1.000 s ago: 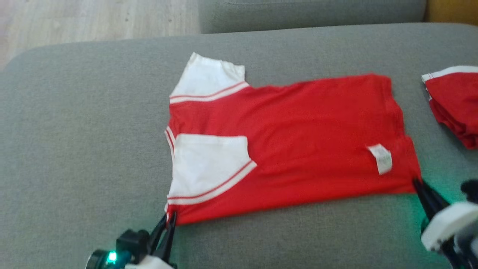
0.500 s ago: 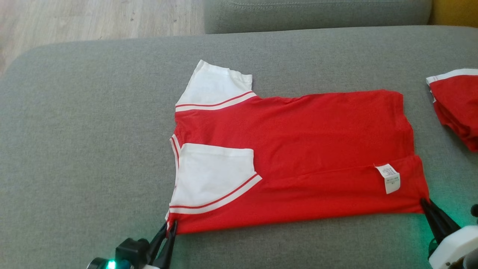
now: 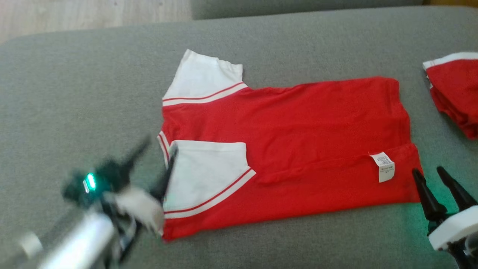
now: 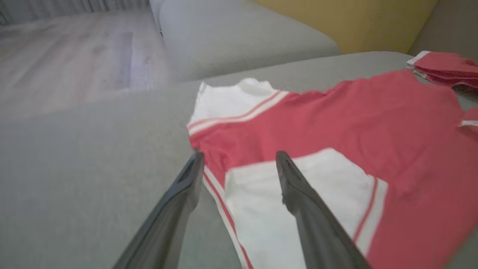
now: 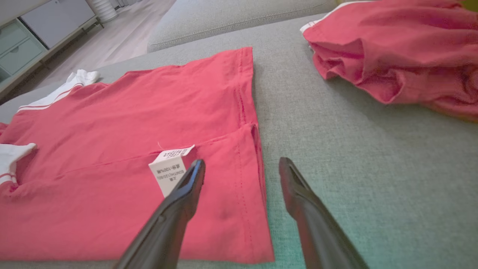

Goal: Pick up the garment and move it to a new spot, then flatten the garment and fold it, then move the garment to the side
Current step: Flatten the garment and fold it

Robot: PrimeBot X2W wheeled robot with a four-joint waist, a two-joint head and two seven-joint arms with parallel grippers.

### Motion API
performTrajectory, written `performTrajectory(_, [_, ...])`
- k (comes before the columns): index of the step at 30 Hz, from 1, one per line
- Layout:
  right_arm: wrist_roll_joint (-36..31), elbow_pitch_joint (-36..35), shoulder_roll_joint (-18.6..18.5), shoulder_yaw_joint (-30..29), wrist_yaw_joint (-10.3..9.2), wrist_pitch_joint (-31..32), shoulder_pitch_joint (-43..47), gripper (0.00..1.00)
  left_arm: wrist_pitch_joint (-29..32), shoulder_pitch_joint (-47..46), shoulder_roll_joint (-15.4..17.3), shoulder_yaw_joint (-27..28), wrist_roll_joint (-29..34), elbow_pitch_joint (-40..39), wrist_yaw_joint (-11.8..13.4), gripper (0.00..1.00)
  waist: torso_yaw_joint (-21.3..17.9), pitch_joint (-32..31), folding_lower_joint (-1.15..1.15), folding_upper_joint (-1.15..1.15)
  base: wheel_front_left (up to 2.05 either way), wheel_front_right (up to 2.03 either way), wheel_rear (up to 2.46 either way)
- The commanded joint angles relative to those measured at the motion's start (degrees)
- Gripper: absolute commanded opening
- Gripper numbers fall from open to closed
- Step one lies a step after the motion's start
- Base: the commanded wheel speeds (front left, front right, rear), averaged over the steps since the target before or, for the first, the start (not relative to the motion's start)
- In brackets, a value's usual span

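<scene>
The garment [image 3: 298, 142], a red shirt with white sleeves, lies flat on the grey sofa cushion [image 3: 74, 93] with its near long edge folded over and a white label [image 3: 382, 167] showing. My left gripper [image 3: 158, 151] is blurred and open, above the collar end beside the near white sleeve [image 3: 205, 172]. In the left wrist view the left gripper [image 4: 239, 155] straddles the garment's [image 4: 336, 123] striped collar edge and holds nothing. My right gripper [image 3: 428, 172] stands open at the hem corner. In the right wrist view the right gripper [image 5: 242, 161] is spread over the garment's [image 5: 130, 112] hem, close to the label [image 5: 168, 170].
A second red garment [image 3: 455, 89], bunched, lies at the cushion's right end, also in the right wrist view [image 5: 392, 56]. A grey back cushion [image 4: 231, 37] rises beyond. Wooden floor [image 3: 74, 15] lies past the far left edge. A cabinet [image 5: 33, 33] stands on the floor.
Both grippers have opened and let go of the garment's near edge. The left arm has swung up toward the collar. The right gripper stays by the hem corner. The head camera shifted slightly.
</scene>
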Motion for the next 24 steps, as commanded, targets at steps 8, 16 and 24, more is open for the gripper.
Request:
performTrajectory(8, [-5.44,-6.42,-1.43,0.13,0.37,2.31,-6.05,1.00,11.23,-28.54,5.45,4.24,0.94,2.06,-10.61,1.00,-6.15,7.31,0.00,0.00,0.00,0.00,0.00])
performTrajectory(16, [-7.48,-8.44,-0.49,1.99,0.37,3.00,-11.25,1.00,21.97,-44.44,5.28,1.99,-0.94,19.56,-14.88,1.00,-12.41,13.12,0.00,0.00,0.00,0.00,0.00])
performTrajectory(24, [-6.52,-6.24,0.06,4.42,0.37,1.17,-13.01,1.00,26.10,-49.45,6.70,0.70,-1.45,33.65,-15.35,1.00,-16.63,15.32,0.00,0.00,0.00,0.00,0.00])
